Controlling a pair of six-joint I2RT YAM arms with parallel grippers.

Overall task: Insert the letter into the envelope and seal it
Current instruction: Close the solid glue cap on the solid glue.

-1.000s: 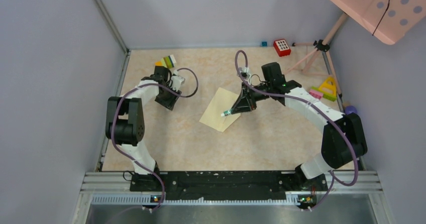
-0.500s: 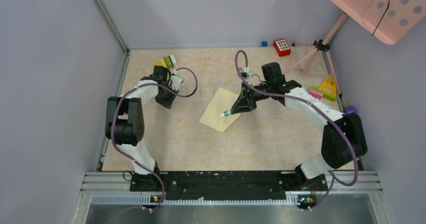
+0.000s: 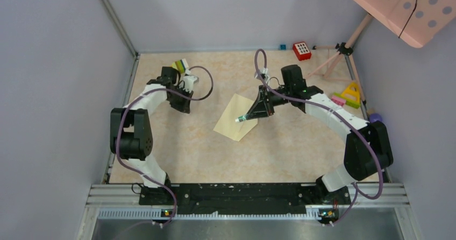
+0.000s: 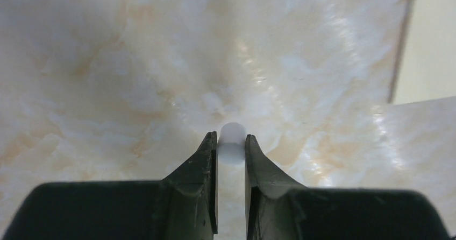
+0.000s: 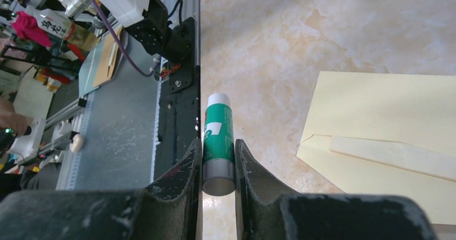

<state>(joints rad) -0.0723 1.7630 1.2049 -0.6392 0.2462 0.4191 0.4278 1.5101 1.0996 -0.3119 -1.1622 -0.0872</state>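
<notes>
The right gripper [image 5: 218,141] squeezes the green glue stick [image 5: 218,124] near the envelope [image 5: 387,105], while the left gripper [image 4: 230,138] pinches a small white piece [image 4: 232,129].

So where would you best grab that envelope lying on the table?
Probably its left edge, coming low from the left: the envelope lies flat, so only an edge can be pinched, and the right tool, holding a glue stick, hangs over its right side.

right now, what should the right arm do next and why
Probably bring the glue stick to meet the left fingers: the right fingers grip it with its tip over the paper, while the left fingers hold a small white piece.
</notes>
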